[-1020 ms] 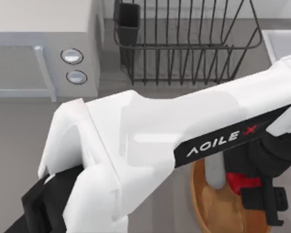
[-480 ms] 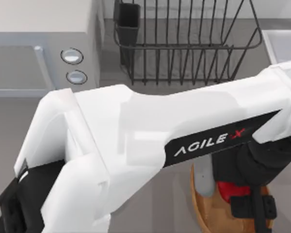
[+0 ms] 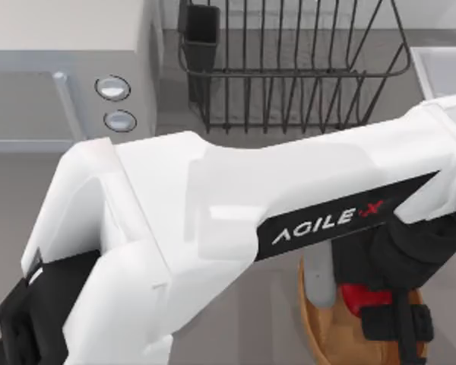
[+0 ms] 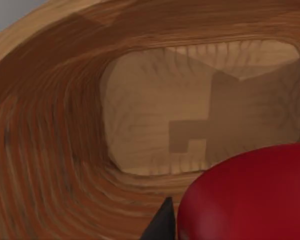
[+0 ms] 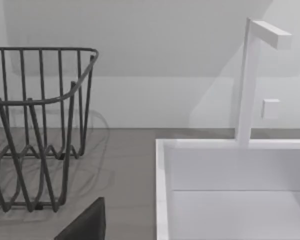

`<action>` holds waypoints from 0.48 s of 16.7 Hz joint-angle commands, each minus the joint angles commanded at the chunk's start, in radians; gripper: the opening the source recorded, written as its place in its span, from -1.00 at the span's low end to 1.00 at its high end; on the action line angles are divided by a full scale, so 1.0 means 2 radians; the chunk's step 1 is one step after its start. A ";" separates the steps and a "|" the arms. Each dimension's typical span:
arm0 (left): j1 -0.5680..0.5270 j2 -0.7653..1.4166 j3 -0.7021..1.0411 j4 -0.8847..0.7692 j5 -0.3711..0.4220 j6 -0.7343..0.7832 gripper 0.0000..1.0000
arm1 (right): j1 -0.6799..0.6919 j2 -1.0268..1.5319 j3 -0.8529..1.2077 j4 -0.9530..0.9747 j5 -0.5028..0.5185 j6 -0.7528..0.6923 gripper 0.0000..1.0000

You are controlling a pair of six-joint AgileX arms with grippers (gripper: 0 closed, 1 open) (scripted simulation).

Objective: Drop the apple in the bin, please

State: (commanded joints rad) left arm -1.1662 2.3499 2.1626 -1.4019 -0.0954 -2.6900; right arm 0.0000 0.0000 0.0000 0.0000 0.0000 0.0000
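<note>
Top camera looks straight down, close over the left arm [image 3: 213,220]. Left wrist camera peers very near into the bin [image 4: 65,150]. Right wrist camera faces level toward the dish rack [image 5: 35,135], shared with top view.

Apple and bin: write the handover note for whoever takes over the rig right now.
Left hand: over the bin at the top view's lower right, shut on the apple.
Left wrist view: apple held above the bin's tan bottom, not resting on it.
Right hand: parked near the dish rack and the sink; one dark fingertip in view.
Done: apple picked up and carried over the bin.
Left: open the left hand to drop it, then pull the arm away.
</note>
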 joint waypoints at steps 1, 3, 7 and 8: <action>0.000 0.000 0.000 0.000 0.000 0.000 0.06 | 0.000 0.000 0.000 0.000 0.000 0.000 1.00; 0.000 0.000 0.000 0.000 0.000 0.000 0.36 | 0.000 0.000 0.000 0.000 0.000 0.000 1.00; 0.000 0.000 0.000 0.000 0.000 0.000 0.96 | 0.000 0.000 0.000 0.000 0.000 0.000 1.00; 0.000 0.000 0.000 0.000 0.000 0.000 1.00 | 0.000 0.000 0.000 0.000 0.000 0.000 1.00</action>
State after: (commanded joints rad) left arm -1.1662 2.3499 2.1626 -1.4019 -0.0954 -2.6900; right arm 0.0000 0.0000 0.0000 0.0000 0.0000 0.0000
